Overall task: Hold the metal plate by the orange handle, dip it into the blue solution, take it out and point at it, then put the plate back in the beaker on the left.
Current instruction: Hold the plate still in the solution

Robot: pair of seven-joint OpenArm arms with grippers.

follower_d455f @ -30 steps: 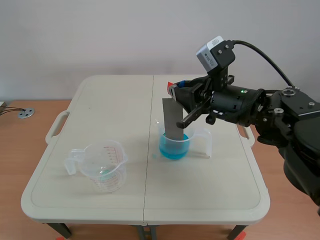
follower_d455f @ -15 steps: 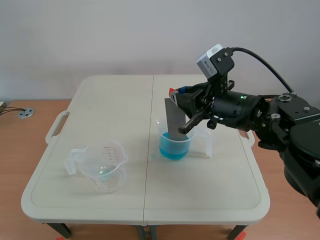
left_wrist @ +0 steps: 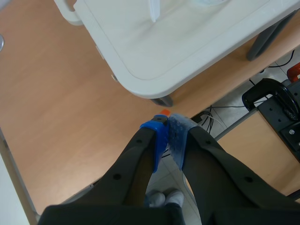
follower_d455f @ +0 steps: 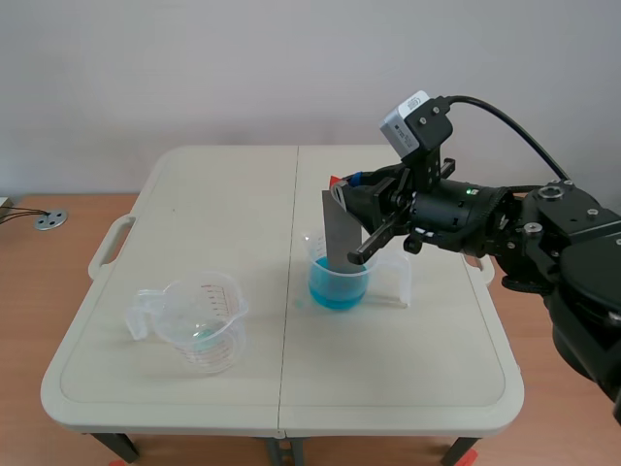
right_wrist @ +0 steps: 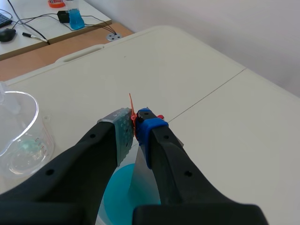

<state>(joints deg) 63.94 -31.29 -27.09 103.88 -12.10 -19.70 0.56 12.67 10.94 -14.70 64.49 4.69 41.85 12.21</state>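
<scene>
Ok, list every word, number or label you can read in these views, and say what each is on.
Nothing here can be read.
Left beaker: red scale marks and numerals, too small to read.
Wrist camera on the right arm: white sticker with dark print, too blurred to read.

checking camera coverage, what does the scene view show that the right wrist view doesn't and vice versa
Only the scene view: the metal plate full length, its lower end in the blue solution, and the handle and red markings of the left beaker. Only the right wrist view: a pad pressed against the orange handle, and a desk with cables beyond the table. Both: the right gripper shut on the handle, the plate, the solution, the table.
</scene>
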